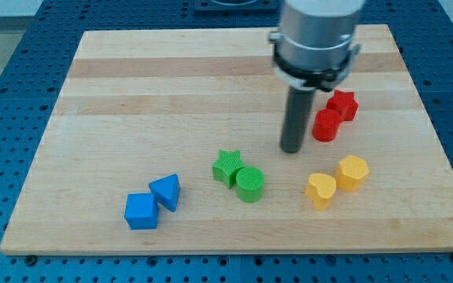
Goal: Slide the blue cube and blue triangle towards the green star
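One arm, top cut off | my tip [292,150] (visible) right of green star [227,167]

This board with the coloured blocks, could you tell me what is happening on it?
The arm's rod is to push the blue cube and blue triangle towards the green star. My tip touches no block, sitting right of the star and left of two red blocks. The blue pair sits together at lower left, apart from the star.

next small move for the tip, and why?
Probably travel to the view's lower left, behind the blue cube. My tip sits right of the green star, near the red blocks, while the cube and the touching blue triangle lie left of the star; a push must come from their far side.
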Tool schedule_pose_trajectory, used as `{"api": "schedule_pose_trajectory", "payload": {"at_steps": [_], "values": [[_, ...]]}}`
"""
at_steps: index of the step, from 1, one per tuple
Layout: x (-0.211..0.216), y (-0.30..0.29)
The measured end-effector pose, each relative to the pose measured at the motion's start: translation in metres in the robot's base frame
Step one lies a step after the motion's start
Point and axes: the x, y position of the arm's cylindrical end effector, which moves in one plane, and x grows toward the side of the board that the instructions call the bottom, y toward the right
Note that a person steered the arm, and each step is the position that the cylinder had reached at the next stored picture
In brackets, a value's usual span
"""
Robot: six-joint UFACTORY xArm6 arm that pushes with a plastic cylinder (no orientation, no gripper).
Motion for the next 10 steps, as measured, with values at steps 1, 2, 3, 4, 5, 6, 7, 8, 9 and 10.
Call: {"api": "schedule_pose_trajectory", "payload": {"at_steps": [1,2,3,4,5,6,7,8,9,10], "values": [[0.005,-0.047],[0.005,-0.048],[-0.013,-0.070],[-0.028,-0.126],[-0.028,-0.194],[-0.018,-0.250],[0.027,-0.268],[0.075,-0.267],[0.092,-0.263],[0.102,-0.256]]}}
